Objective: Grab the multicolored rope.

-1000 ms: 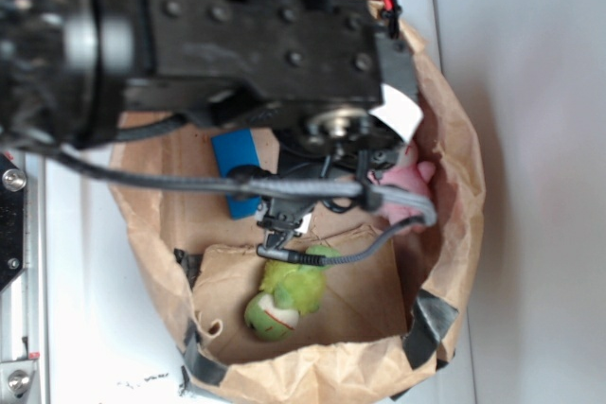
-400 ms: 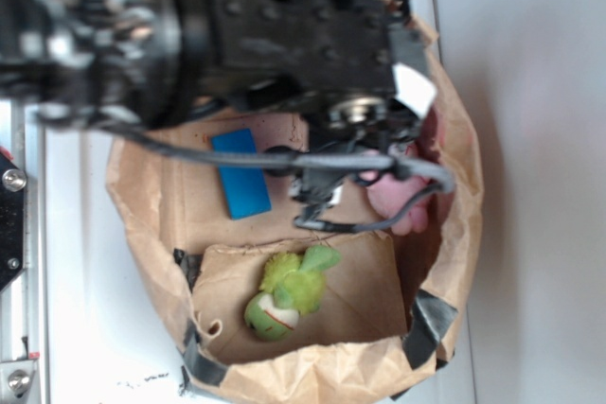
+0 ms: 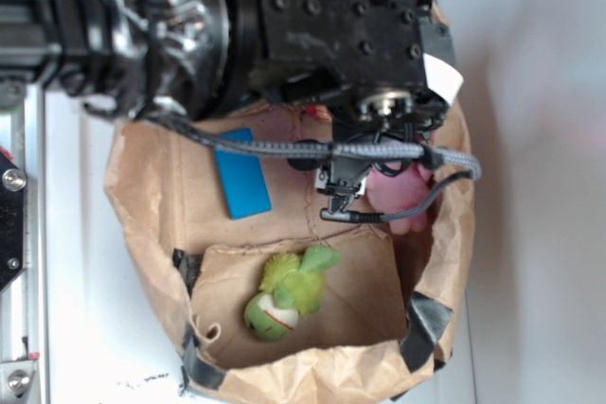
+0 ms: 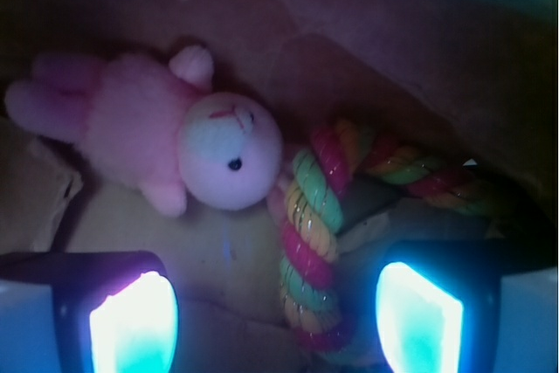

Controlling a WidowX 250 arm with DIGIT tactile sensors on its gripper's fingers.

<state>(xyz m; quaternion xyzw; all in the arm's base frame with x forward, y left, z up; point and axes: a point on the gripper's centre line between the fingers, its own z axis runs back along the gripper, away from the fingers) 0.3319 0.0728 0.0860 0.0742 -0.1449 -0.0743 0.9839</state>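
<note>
Rope (image 4: 307,242) in bag, touching pink plush (image 4: 175,141), between spread fingers of hand (image 4: 275,321), nearer right finger (image 4: 417,316). Near strand runs along approach, across closing line. Hand empty.

**Black arm, braided cables, glowing finger pads**

The arm (image 3: 312,26) is black, built of boxy segments dotted with round screw heads, with a ribbed metallic joint (image 3: 170,26). A white tag (image 3: 440,78) sits at one edge. Grey braided cables (image 3: 312,149) loop beneath it. In the wrist view, the gripper (image 4: 275,316) shows dark fingers with bright cyan-lit pads (image 4: 131,325).
</note>
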